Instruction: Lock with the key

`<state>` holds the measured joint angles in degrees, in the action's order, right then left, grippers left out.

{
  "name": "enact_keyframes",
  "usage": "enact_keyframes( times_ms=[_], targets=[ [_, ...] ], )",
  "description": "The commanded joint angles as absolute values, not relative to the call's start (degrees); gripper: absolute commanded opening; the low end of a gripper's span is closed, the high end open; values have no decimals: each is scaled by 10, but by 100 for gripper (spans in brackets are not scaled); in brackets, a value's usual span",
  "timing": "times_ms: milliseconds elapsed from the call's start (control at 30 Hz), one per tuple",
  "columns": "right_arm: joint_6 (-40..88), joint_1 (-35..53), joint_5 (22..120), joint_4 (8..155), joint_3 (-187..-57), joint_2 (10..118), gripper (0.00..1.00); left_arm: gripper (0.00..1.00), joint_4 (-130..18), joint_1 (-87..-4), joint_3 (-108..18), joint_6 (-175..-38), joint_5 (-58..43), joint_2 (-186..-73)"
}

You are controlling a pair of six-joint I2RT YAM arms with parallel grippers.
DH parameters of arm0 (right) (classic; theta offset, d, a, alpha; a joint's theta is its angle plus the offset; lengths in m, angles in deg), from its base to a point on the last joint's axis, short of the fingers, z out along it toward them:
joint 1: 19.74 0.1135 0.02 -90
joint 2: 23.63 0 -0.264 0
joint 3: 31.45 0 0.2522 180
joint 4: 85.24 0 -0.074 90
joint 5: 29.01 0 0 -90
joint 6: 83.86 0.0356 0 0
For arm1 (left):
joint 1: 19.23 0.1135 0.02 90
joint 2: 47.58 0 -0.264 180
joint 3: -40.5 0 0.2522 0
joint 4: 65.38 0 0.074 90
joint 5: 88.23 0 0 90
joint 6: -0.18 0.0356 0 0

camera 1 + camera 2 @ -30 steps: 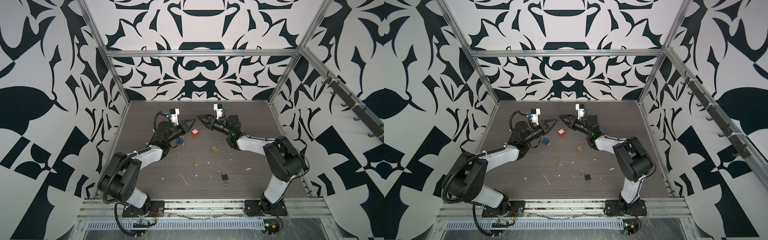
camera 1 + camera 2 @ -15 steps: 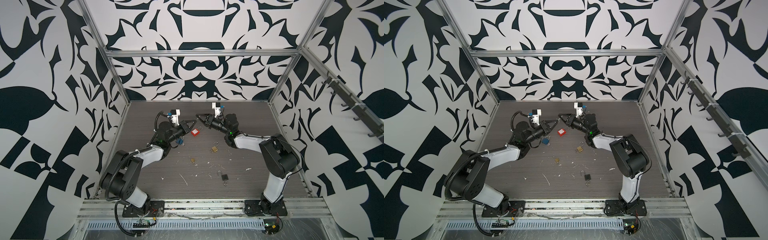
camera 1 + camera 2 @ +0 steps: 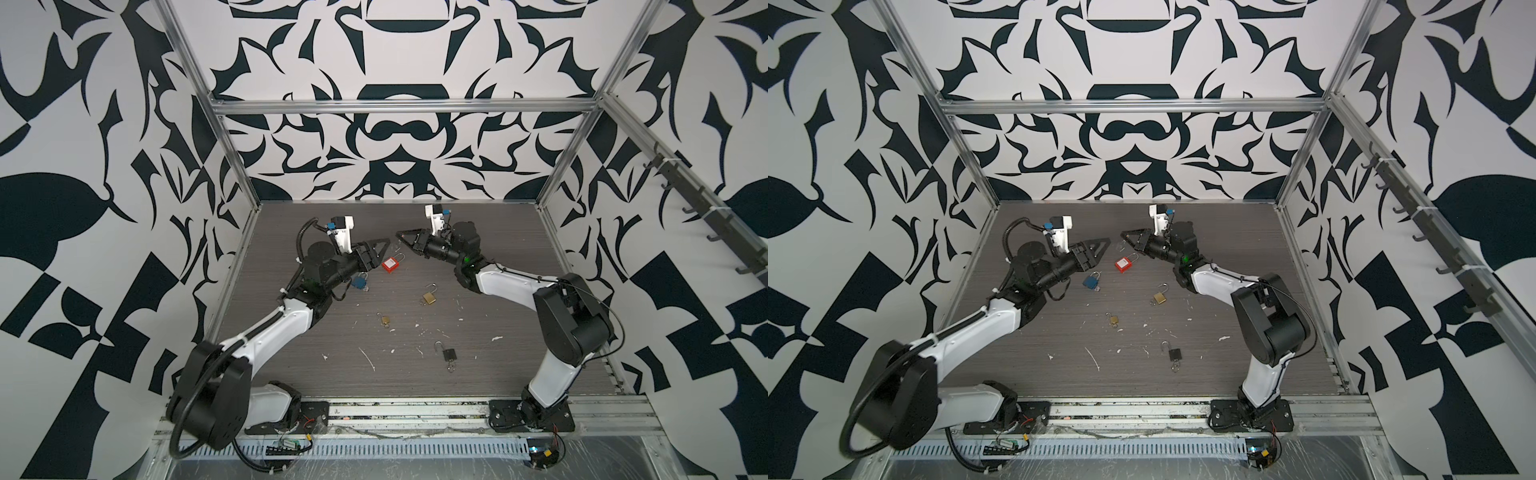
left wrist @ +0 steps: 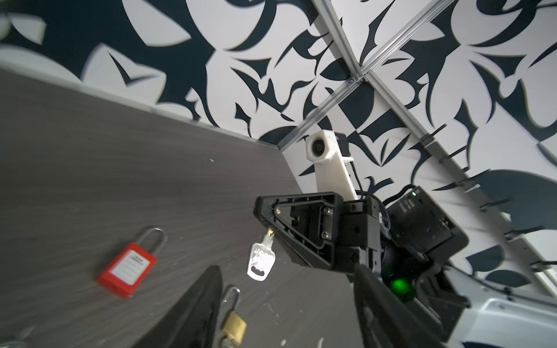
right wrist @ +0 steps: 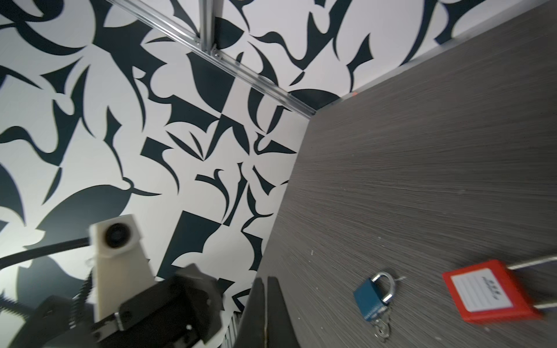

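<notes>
Well, nearest you, at about five o'clock from the middle of the desk (image 3: 498, 374), lies a black padlock (image 3: 450, 354) with its shackle up and a small key at its near end. Farther in, a small brass padlock (image 3: 384, 320) sits close to the middle at seven o'clock. A larger brass padlock (image 3: 429, 297) lies at three o'clock with its shackle swung open. Beyond those, a blue padlock (image 3: 359, 282) rests at ten o'clock, just beside your left arm's wrist; the right wrist view shows keys at its base. A red padlock (image 3: 390, 264) lies flat at twelve o'clock. Your left fingers (image 4: 199, 307) stand spread apart and grasp nothing, raised off the desk at ten o'clock of the red padlock. Your right fingers (image 4: 301, 229) are clenched on the blade of a silver key (image 4: 260, 259). Its bow dangles in the air, clear of the desk, at about one o'clock of the red padlock and touching no lock.
</notes>
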<state>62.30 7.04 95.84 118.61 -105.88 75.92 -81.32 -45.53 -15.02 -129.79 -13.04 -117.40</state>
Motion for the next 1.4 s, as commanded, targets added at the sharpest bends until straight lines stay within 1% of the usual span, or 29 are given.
enact_keyframes(
  times_ms=[0, 67, 133, 267, 500, 700, 967, 1167, 1233, 1267, 1333, 1367],
  targets=[
    [478, 62, 943, 972, -1114, 719, 0, 79, -652, -455, -171, -1119, -5, -1104],
    [434, 62, 922, 891, -1133, 724, 0, 81, -615, -455, -174, -1075, 23, -1082],
    [425, 60, 910, 862, -1138, 738, 0, 81, -595, -456, -171, -1045, 31, -1067],
    [464, 60, 903, 879, -1139, 784, 0, 81, -604, -455, -159, -1043, 14, -1068],
    [568, 59, 868, 925, -1149, 875, 0, 81, -618, -456, -166, -1059, -46, -1106],
    [597, 59, 837, 920, -1185, 929, 0, 82, -625, -456, -161, -1052, -52, -1107],
    [599, 60, 815, 908, -1216, 967, 0, 83, -628, -455, -154, -1045, -48, -1100],
    [602, 60, 811, 900, -1231, 986, 6, 83, -629, -455, -154, -1045, -49, -1101],
    [601, 60, 809, 897, -1232, 988, 10, 83, -629, -456, -154, -1046, -49, -1100],
    [600, 59, 809, 897, -1231, 987, 13, 83, -629, -456, -154, -1046, -49, -1100],
    [595, 60, 808, 894, -1229, 985, 22, 83, -630, -456, -154, -1046, -50, -1100],
    [593, 60, 806, 893, -1228, 983, 25, 83, -630, -456, -154, -1046, -51, -1100]
  ],
)
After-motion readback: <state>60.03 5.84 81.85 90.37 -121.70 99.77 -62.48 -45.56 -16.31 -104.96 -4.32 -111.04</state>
